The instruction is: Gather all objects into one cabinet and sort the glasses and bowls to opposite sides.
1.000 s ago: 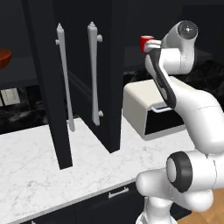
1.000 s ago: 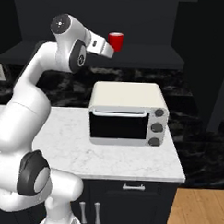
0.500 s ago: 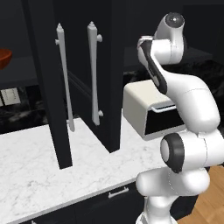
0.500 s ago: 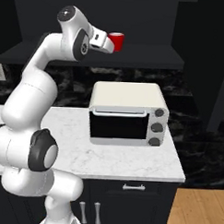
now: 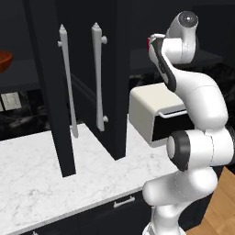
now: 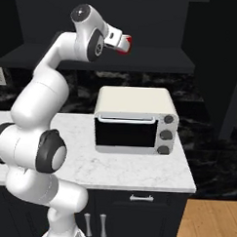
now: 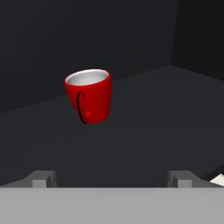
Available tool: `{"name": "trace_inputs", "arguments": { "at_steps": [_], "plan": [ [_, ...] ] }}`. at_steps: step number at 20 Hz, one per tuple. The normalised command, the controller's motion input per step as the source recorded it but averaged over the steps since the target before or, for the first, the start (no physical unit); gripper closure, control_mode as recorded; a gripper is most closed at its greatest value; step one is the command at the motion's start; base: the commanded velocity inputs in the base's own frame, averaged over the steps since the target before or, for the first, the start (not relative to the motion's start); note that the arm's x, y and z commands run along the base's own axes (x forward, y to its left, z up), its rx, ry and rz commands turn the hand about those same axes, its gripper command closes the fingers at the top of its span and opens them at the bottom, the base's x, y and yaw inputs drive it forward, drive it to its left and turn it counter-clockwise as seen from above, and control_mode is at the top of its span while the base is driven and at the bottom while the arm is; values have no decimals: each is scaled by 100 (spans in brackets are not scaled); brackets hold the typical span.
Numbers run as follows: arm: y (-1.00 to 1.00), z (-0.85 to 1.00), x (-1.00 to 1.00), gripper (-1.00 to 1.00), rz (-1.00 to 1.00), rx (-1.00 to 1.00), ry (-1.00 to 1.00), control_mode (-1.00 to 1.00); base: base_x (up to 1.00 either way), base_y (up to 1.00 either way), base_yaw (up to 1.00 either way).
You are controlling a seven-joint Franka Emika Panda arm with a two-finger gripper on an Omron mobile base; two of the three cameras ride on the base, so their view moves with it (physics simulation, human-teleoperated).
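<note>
The small red cup (image 7: 89,96) seems to stand on the dark inner shelf (image 7: 144,131) of the black wall cabinet. It is mouth up, with a pale inside, and its lean in the hand view is likely the camera's own roll. Whether its base is fully settled on the shelf is hard to tell against the dark surface.

The end effector (image 7: 111,177) is just short of the cup. Its fingertips (image 7: 43,177) are spread wide with nothing between them, and the cup is ahead of them and apart. In the right base view the end effector (image 6: 116,38) is raised to shelf height with the red cup (image 6: 125,44) just beyond its tip, above the cream toaster oven (image 6: 135,118) on the marble table (image 6: 113,166).

In the left base view, two tall black doors (image 5: 46,92) with long white bar handles (image 5: 98,78) hang swung out over the table. A red-brown bowl (image 5: 3,62) shows at the far left edge at about shelf height. I cannot tell whether it shares a cabinet with the cup.

By my reading the cup is about to be grasped. The bowl belongs on the opposite side, so it may need moving. Most of the task looks still ahead.
</note>
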Motion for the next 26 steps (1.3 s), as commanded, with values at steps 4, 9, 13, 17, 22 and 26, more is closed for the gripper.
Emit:
{"name": "trace_inputs", "arguments": {
  "at_steps": [4, 9, 13, 17, 22, 26],
  "plan": [
    [0, 0, 3, -100, 0, 0, 0, -100, 0, 0, 0],
    [3, 10, 37, -100, 0, 0, 5, -100, 0, 0, 0],
    [18, 15, 44, -100, 0, 0, 5, -100, 0, 0, 0],
    [14, 6, 21, -100, 0, 0, 2, -100, 0, 0, 0],
    [1, 0, 0, -100, 0, 0, 0, -100, 0, 0, 0],
    [8, 0, 11, -100, 0, 0, 0, -100, 0, 0, 0]
  ]
}}
